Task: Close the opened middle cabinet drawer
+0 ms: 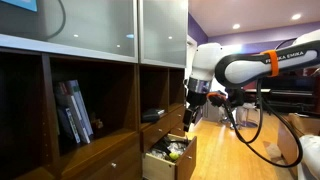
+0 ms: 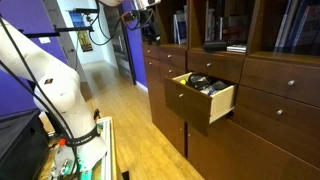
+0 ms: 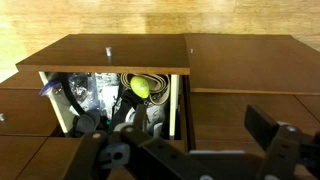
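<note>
The middle cabinet drawer (image 1: pixel 170 156) stands pulled out of the dark-brown cabinet (image 1: pixel 90 90). Its flat dark front (image 2: pixel 186 100) and pale inner sides show in both exterior views. In the wrist view the drawer (image 3: pixel 110 58) is open, with a yellow-green ball (image 3: pixel 140 87) and small white items inside. My gripper (image 1: pixel 191 110) hangs in the air above the drawer's outer end and a little out from it, touching nothing. It also shows near the top of an exterior view (image 2: pixel 141 16). In the wrist view its fingers (image 3: pixel 180 138) are spread apart and empty.
Books (image 1: pixel 73 112) stand on an open shelf and a dark object (image 1: pixel 152 115) lies on the shelf above the drawer. Shut drawer fronts (image 2: pixel 285 92) flank the open one. Wooden floor (image 2: pixel 130 110) runs along the cabinet. Cables (image 1: pixel 245 120) hang behind the arm.
</note>
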You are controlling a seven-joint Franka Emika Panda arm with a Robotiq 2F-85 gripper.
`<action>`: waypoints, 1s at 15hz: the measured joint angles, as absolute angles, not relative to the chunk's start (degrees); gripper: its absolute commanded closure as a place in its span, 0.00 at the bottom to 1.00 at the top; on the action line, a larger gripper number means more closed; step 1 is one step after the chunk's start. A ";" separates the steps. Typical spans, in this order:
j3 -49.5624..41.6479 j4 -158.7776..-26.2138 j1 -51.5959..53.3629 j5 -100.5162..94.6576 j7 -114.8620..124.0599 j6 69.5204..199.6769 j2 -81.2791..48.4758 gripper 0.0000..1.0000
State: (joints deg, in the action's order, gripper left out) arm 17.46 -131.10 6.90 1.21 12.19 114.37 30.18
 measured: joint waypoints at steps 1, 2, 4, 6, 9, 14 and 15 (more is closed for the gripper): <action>17.46 -131.10 6.90 1.21 12.19 114.37 30.20 0.00; 17.46 -131.09 6.90 1.21 12.18 114.37 30.20 0.00; 17.46 -131.09 6.90 1.21 12.18 114.37 30.20 0.00; 17.46 -131.09 6.90 1.21 12.18 114.37 30.20 0.00; 17.07 -131.28 6.96 1.21 12.24 114.34 29.85 0.00; 16.35 -134.31 6.16 -0.22 13.84 114.38 27.28 0.00; 16.21 -135.18 5.74 -1.00 14.52 114.49 26.59 0.00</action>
State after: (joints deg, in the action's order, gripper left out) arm 16.21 -135.18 5.74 -1.00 14.52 114.49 26.59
